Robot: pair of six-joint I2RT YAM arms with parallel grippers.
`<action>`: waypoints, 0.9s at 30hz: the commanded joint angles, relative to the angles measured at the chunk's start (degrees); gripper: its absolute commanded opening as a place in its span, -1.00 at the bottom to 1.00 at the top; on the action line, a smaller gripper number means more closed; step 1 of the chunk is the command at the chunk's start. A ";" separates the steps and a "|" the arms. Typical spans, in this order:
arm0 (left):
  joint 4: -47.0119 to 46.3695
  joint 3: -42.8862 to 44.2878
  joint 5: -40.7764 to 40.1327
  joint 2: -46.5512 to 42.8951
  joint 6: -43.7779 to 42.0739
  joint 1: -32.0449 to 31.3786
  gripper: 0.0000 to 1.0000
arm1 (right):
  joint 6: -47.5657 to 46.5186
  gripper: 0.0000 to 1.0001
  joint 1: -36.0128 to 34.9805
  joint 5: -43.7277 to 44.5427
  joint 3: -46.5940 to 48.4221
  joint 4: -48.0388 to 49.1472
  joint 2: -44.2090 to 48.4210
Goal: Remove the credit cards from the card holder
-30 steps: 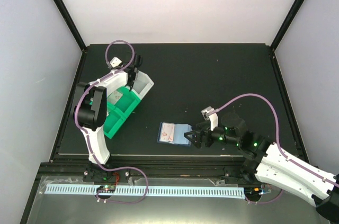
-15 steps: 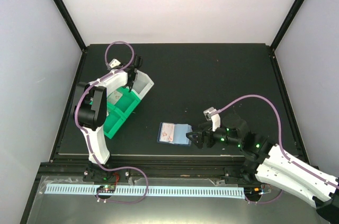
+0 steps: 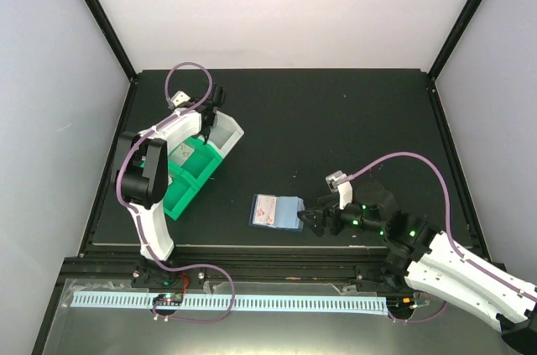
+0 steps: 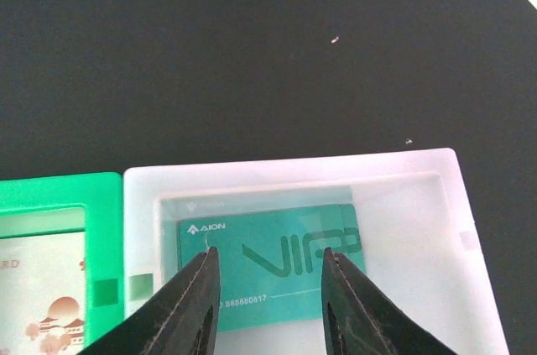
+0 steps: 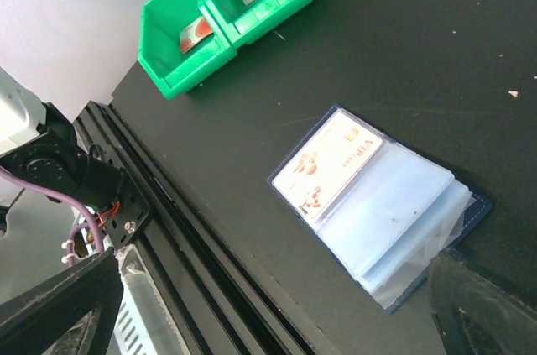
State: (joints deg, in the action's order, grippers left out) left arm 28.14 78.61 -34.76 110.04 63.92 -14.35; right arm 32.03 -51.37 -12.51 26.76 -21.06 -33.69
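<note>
Two hands are hovering over the black counter. The left hand is hanging above the white bin, its fingers standing apart and gripping nothing; a teal card is lying flat in that bin beneath them. The right hand, fingers spread wide and empty, is sitting just beside the card holder, which is lying open on the counter with a pale card showing in the pocket farther from that hand.
</note>
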 commanded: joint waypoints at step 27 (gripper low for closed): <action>0.20 -28.78 37.57 -46.77 -35.35 -2.48 0.98 | 11.02 1.00 -0.14 4.36 -0.35 2.72 -5.38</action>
State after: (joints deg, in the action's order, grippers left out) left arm 30.33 55.33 -11.97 69.65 36.80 -16.53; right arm 39.94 -51.37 -9.10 26.96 -22.37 -38.06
